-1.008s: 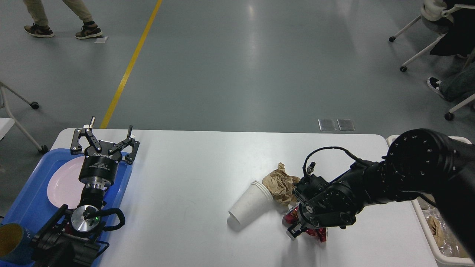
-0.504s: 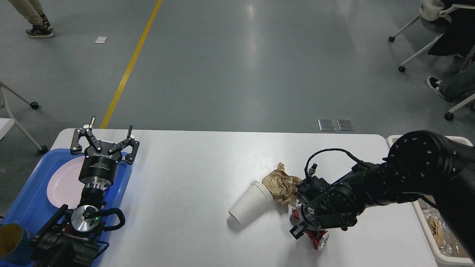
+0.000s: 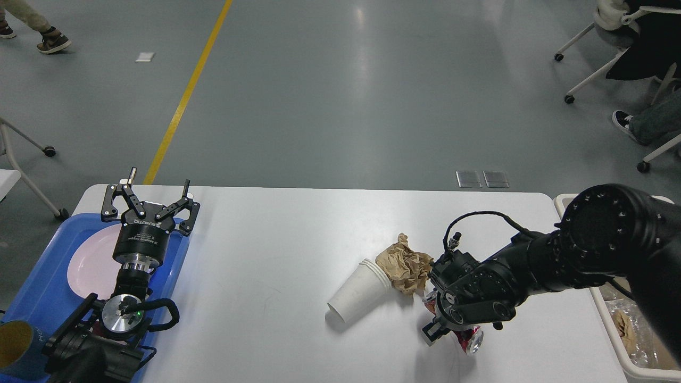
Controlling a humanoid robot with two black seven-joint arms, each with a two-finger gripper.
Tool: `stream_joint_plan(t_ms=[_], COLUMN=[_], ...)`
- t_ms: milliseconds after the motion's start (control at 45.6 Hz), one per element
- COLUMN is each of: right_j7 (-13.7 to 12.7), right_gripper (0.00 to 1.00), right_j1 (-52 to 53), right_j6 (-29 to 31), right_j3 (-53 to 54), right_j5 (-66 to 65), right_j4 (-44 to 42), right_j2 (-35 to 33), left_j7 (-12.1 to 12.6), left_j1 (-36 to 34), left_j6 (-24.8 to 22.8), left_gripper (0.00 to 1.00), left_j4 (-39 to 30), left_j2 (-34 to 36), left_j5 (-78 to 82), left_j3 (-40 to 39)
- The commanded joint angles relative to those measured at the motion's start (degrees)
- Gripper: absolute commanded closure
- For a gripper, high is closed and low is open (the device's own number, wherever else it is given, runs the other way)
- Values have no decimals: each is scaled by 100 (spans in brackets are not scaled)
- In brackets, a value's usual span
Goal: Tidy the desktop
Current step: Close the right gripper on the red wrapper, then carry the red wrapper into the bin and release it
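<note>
The white desktop (image 3: 276, 239) fills the lower view. A stack of white paper cups (image 3: 356, 292) lies on its side at centre right, touching a crumpled brown paper ball (image 3: 405, 263). My right gripper (image 3: 440, 325) points down just right of the cups and is shut on a crushed red can (image 3: 470, 341), whose silver end sticks out to the lower right. My left gripper (image 3: 158, 180) is open and empty above the far end of the blue tray (image 3: 37, 298).
The blue tray holds a pink plate (image 3: 88, 266) and a cup with a yellow inside (image 3: 15, 346) at its near corner. A beige bin (image 3: 612, 332) with brown paper in it stands off the desktop's right edge. Chairs and people's feet are on the floor beyond.
My right gripper has moved right and slightly toward me with the red can, which turned so its silver end shows. The left arm has not moved.
</note>
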Motion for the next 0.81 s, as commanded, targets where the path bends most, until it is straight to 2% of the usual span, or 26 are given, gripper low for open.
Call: stream_joint_plan(t_ms=[0,219,351,570,613,657,767,789], right_j7=[2,10,37,168,335,615,1599,1706], right_gripper=[100,100,100,100,100,100,100,100], right_j1=[40,548,1690,3773,4195,4608,5330,5383], right_j6=[-3,216,691,1411,1569,1675,1930,1974], right_j3=[-3,-3,-90,-872,-1056,-1276,-1979,-2085], right_j5=[173,611,1692,2871,2985,3047,3056,3056], right_j4=[1,422,1222,2364,2567,2734,2884,2884], right_j2=[-58,-339,-866,-1622,-1780,-1904,-1948,-1948], left_j7=[0,0,0,0,0,0,0,0], left_j1=[0,0,0,0,0,0,0,0], left_j6=[4,4,-5,4,4,4,4,4], left_gripper=[4,4,4,4,4,4,4,4], left_j4=[0,0,0,0,0,0,0,0], left_j2=[0,0,0,0,0,0,0,0], left_j5=[0,0,0,0,-1,0,0,0], left_j3=[0,0,0,0,0,0,0,0])
